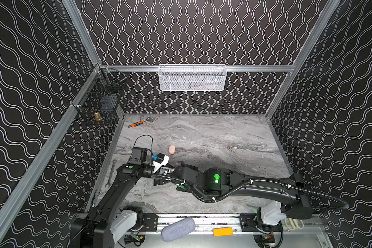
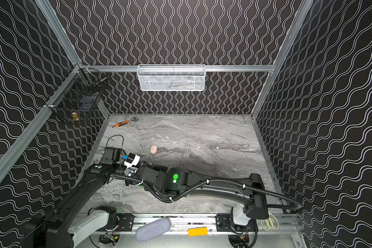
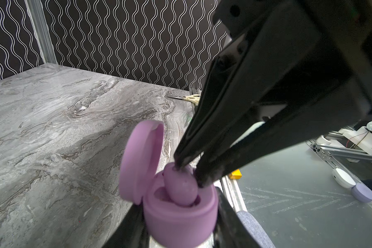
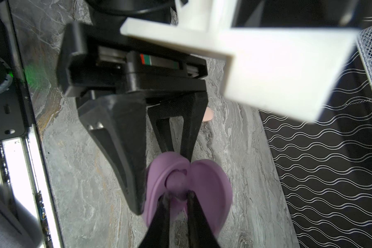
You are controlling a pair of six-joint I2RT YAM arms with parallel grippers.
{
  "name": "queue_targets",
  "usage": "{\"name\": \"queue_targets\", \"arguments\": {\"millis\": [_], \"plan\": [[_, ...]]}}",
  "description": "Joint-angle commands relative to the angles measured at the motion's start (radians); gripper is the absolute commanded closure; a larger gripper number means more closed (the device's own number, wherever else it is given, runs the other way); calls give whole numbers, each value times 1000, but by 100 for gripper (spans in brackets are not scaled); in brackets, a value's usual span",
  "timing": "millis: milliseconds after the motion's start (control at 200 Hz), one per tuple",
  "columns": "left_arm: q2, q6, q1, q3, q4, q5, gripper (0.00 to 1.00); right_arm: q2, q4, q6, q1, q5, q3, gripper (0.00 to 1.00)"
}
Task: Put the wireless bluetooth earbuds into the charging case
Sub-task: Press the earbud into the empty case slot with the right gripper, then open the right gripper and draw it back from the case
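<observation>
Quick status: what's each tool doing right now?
Left tool: closed on the lilac charging case, lid open.
Right tool: closed on a lilac earbud, at the case's socket.

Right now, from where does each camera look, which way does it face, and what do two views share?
Both top views: high above the front rail, facing down toward the back wall; left arm and right arm meet left of centre.
Left wrist: on the left arm, facing along the fingers of the left gripper, clamped on the open charging case; right gripper opposite.
Right wrist: on the right arm, facing along its fingers pinching an earbud over the case.
Shared: both wrist views show case and earbud.
</observation>
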Motion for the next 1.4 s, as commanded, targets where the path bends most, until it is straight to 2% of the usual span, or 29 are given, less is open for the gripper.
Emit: {"name": "queue_targets", "arguments": {"millis": [0,215,310,380,506,621,806,871,946,1026,1196,1397], "plan": [[2,15,-1,9,11,28,61,-33,41,9,-1,-4,-11,81],[0,16,0,8,11,29,61,-51,44,19,-3,6,-7,81],[-1,16,-1,8,10,27,61,-50,47,40,-12,44,1,80],[-1,19,-1,8,10,24,61,-62,46,73,-37,22,13,77],[1,21,-1,8,10,15,61,-109,89,120,-98,-22,-3,64],[3,25,0,9,8,6,61,-127,95,176,-152,-46,-8,58],[20,24,-1,16,20,-42,63,-114,107,323,-241,-118,-14,46],[20,-42,0,4,83,-68,64,-97,124,369,-254,-150,-21,44],[-20,-226,-1,-58,295,-148,64,-66,132,424,-263,-169,-19,42],[-78,-317,0,-112,447,-210,64,-35,134,481,-273,-167,-15,41],[-69,-331,-1,-113,469,-255,64,-16,189,571,-302,-200,-54,39],[-72,-346,0,-127,507,-299,64,2,214,642,-317,-183,-92,38]]}}
